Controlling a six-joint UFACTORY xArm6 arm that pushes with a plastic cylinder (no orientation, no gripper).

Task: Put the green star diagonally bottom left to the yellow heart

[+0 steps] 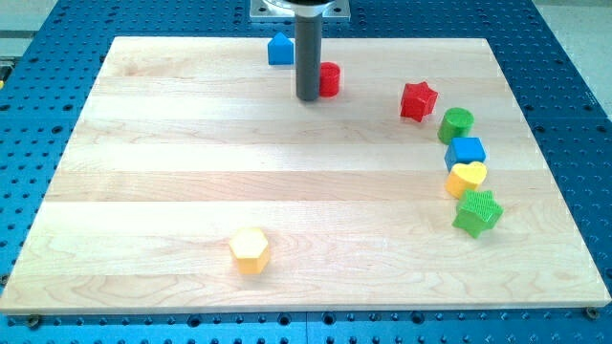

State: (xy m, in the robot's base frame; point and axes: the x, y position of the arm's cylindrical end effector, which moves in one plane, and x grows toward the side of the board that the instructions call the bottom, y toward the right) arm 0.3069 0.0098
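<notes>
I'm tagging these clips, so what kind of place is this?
Probably a robotics lab bench: a wooden board on a blue perforated table, small blocks like the green star, and my tip.

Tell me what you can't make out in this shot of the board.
Camera view:
- The red block is partly behind the rod; whether my tip touches it cannot be told.
- The rod's upper part and mount are cut off by the view's top edge.
- Whether the green star touches the yellow heart cannot be told.
</notes>
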